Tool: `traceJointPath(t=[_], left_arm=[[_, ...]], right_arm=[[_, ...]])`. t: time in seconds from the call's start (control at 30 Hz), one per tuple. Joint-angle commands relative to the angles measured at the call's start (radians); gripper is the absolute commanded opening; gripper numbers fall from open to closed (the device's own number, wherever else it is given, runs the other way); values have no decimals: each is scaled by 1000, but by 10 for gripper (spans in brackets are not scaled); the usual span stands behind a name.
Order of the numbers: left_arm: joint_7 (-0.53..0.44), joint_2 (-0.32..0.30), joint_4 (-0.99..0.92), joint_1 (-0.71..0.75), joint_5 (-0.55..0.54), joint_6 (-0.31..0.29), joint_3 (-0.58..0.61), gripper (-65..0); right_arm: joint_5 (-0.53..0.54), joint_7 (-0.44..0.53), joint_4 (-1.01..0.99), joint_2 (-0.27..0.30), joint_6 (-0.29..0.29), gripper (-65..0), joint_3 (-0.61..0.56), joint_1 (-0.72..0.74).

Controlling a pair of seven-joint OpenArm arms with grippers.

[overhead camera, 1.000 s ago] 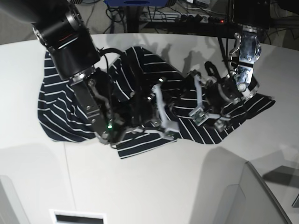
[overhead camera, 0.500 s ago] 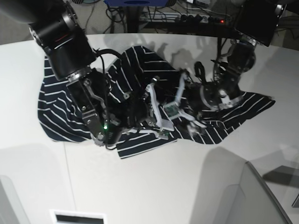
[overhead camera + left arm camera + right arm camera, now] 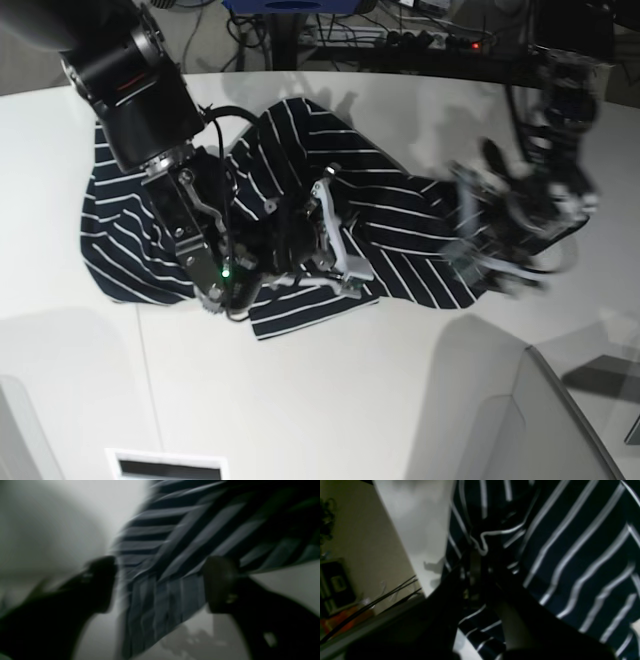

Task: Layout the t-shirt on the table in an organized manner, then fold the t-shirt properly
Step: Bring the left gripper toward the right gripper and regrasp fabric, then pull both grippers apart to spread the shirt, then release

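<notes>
The dark striped t-shirt point(image 3: 125, 235) lies crumpled across the table point(image 3: 350, 400). My right gripper point(image 3: 350, 278) sits at the shirt's front middle. In the right wrist view this right gripper point(image 3: 476, 562) is shut, pinching a bunched fold of the t-shirt point(image 3: 570, 555). My left gripper point(image 3: 490, 265) is blurred over the shirt's right end. In the left wrist view the left gripper point(image 3: 160, 585) has its jaws apart, and a striped edge of the t-shirt point(image 3: 175, 555) lies between the two dark fingers point(image 3: 220, 585) above the table point(image 3: 62, 517).
Cables and a power strip point(image 3: 400, 40) run behind the table's far edge. A grey panel point(image 3: 560, 420) stands at the lower right, and a white label point(image 3: 165, 465) at the bottom. The right wrist view shows the table edge point(image 3: 415, 517) with floor and black wires point(image 3: 382, 592) beyond it.
My left arm has shifted a little over the shirt's right part, and its jaws have narrowed. The right arm holds its fold and has hardly moved.
</notes>
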Motion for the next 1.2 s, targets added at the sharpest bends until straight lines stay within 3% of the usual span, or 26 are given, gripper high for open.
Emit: traceJointPath(t=[0.0, 0.13, 0.3, 0.4, 0.57, 0.7, 0.77, 0.83, 0.93, 0.97, 1.0, 1.1, 1.17], left_arm=[[-14, 2, 19, -12, -10, 6, -49, -308], [-14, 63, 10, -52, -8, 6, -197, -640], [-21, 154, -76, -130, -8, 15, -197, -650], [-23, 207, -179, -205, -7, 108, -132, -650], [-28, 255, -322, -273, -10, 196, 30, -650], [-152, 298, -437, -290, -8, 277, 130, -650], [-209, 304, -491, -293, -8, 295, 170, -650], [-238, 310, -541, -293, -8, 317, 201, -650], [-272, 310, -613, -294, -8, 355, 231, -650], [-281, 310, -629, -294, -8, 365, 237, -650], [-291, 310, -639, -294, -8, 374, 247, -650], [-296, 304, -650, -287, -8, 395, 256, -650], [-296, 301, -649, -282, -8, 404, 251, -650]], right_arm=[[15, -10, 20, -8, 5, -644, -6, 21], [29, -30, 44, -7, 5, -644, -135, 15], [126, -26, 58, -7, 5, -644, -320, 13], [190, -26, 58, -8, 5, -644, -396, -5], [208, -26, 52, -4, 5, -644, -439, -7], [251, -32, 50, 10, 5, -624, -432, -5], [311, -44, 49, 35, 5, -527, -432, -2], [389, -55, 49, 58, 5, -357, -429, 1], [491, -55, 52, 105, 5, -86, -337, 0], [512, -55, 56, 121, 5, -29, -313, 0], [531, -52, 59, 147, 5, 0, -279, 0], [547, -50, 59, 210, 5, 0, -142, -2], [546, -35, 59, 260, 5, -38, -43, -7]])
